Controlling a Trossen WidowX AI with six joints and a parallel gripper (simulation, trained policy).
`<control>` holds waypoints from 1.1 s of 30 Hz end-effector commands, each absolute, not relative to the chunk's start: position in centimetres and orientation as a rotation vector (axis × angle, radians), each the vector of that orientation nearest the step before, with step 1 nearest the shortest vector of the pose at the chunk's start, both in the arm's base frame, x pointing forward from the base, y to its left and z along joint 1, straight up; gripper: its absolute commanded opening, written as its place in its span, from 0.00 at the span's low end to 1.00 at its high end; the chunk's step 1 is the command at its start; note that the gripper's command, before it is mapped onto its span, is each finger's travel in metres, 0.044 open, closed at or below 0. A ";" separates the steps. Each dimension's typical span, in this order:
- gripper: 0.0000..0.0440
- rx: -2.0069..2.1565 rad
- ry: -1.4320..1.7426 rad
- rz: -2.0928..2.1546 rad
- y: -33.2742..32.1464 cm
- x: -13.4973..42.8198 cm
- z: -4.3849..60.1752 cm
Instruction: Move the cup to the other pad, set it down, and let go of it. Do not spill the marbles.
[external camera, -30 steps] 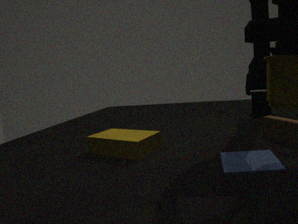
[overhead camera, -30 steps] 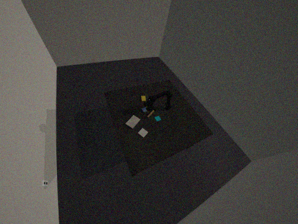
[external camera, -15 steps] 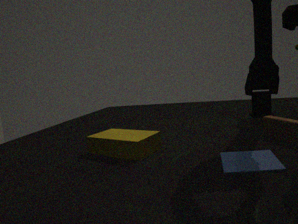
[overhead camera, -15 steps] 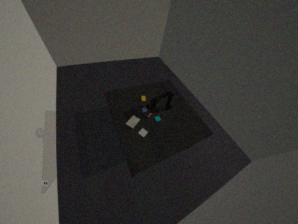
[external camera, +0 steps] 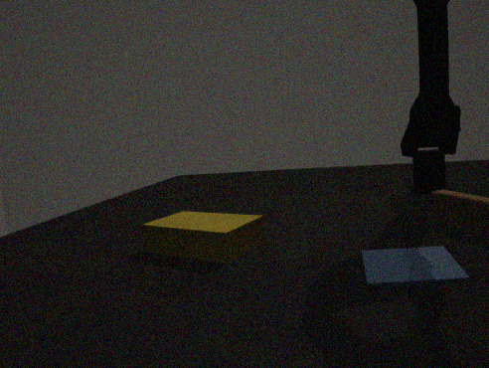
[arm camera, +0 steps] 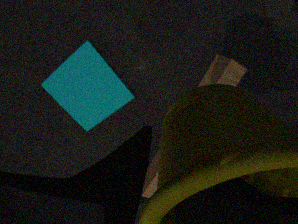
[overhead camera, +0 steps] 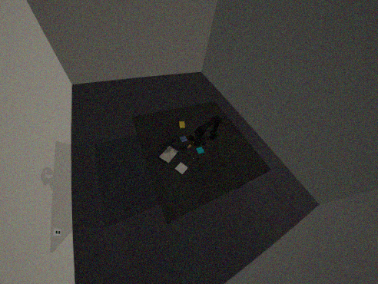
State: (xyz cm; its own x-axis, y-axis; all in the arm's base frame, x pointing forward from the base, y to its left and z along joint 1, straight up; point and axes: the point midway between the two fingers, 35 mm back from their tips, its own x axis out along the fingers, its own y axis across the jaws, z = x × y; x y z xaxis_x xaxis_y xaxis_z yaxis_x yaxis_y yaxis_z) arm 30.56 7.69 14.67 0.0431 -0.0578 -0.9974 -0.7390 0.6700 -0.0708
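While the dark worktop (overhead camera: pixel 219 180) (external camera: pixel 174 308) stretches under everything, the black arm (overhead camera: pixel 207 127) (external camera: pixel 433 60) reaches over it from one side. Of the two pale squares, the larger (overhead camera: pixel 168 154) sits next to the smaller (overhead camera: pixel 181 168), a gap between them, both off to the side of the pads. A yellow block (overhead camera: pixel 182 124) (external camera: pixel 204 222) stands apart, beyond the blue pad (overhead camera: pixel 184 139) (external camera: pixel 414 265) as seen from the cyan pad (overhead camera: pixel 200 150) (arm camera: pixel 87 86). Between those two pads lies a wood-coloured bar (overhead camera: pixel 189 146) (external camera: pixel 464 196) (arm camera: pixel 231 73), and that is what stands in the way from one to the other.

In the wrist view the yellow cup (arm camera: pixel 215 125) covers the middle of the bar, with an end showing past it and another bit beside its wall; it is clear of the cyan pad. The hand (overhead camera: pixel 192 138) (arm camera: pixel 160 134) is nearly closed, gripping the cup, with one dark finger showing outside the cup near its rim. The marbles are too dark to make out.

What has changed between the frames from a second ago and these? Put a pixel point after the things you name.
The cup (arm camera: pixel 215 125) has left the exterior view, where it showed at the right edge; in the top view, the arm's outer end has swung away from the yellow block (overhead camera: pixel 182 124) (external camera: pixel 204 222). The jaws are shut on the cup now. The yellow block and blue pad (overhead camera: pixel 184 139) (external camera: pixel 393 264) stayed put.
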 end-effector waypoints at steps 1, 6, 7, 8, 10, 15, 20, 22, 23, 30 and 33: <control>0.00 -0.709 1.449 0.595 8.5 30.0 14.6; 0.00 -0.715 1.437 0.598 9.8 29.2 14.5; 0.00 -0.716 1.435 0.598 10.1 29.0 14.5; 0.00 -0.717 1.433 0.598 10.3 28.8 14.5; 0.00 -0.718 1.429 0.598 10.8 28.5 14.4; 0.00 -0.718 1.421 0.597 11.8 27.6 14.0; 0.00 -0.715 1.416 0.590 12.5 26.9 13.4; 0.00 -0.712 1.415 0.587 12.7 26.6 13.1; 0.00 -0.710 1.415 0.584 12.8 26.5 12.9; 0.00 -0.695 1.413 0.566 13.2 25.6 11.5; 0.00 -0.687 1.412 0.558 13.3 25.3 10.9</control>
State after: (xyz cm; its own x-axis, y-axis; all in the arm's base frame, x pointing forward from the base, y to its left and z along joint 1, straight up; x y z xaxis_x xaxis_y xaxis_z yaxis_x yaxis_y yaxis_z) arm 25.56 13.34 11.33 0.0889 -0.0459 -0.9950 -0.7216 0.6856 -0.0961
